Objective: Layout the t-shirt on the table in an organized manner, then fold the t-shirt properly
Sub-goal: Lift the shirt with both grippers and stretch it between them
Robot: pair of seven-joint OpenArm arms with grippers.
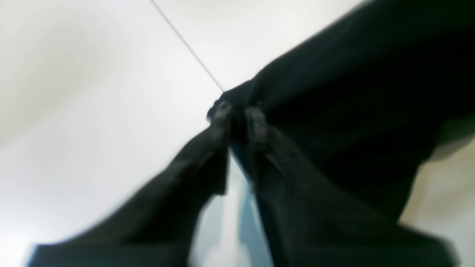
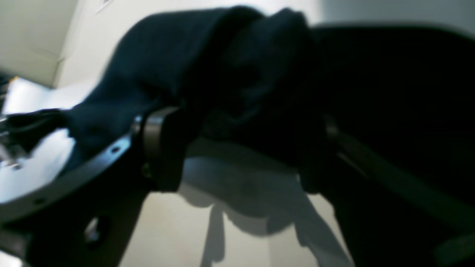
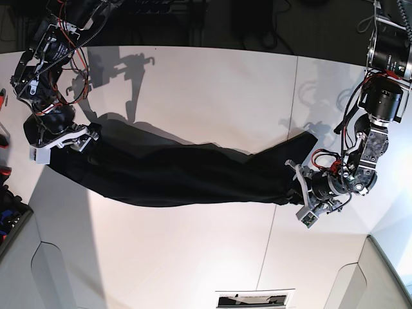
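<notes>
The black t-shirt (image 3: 180, 174) lies stretched in a long bunched band across the white table (image 3: 193, 90), from my right gripper (image 3: 87, 136) on the left to my left gripper (image 3: 297, 187) on the right. In the left wrist view the left gripper (image 1: 239, 111) has its fingers (image 1: 222, 115) close together, pinching a corner of the t-shirt (image 1: 352, 92) beside the table's seam (image 1: 185, 44). The right wrist view shows the right gripper (image 2: 241, 128) with fingers (image 2: 161, 148) spread wide. A fold of t-shirt (image 2: 230, 66) hangs loose between and above them.
Red-handled tools (image 3: 3, 135) and a dark bin (image 3: 9, 219) sit at the table's left edge. A white sheet (image 3: 254, 299) lies at the front edge. Cables and dark equipment (image 3: 193, 19) run along the back.
</notes>
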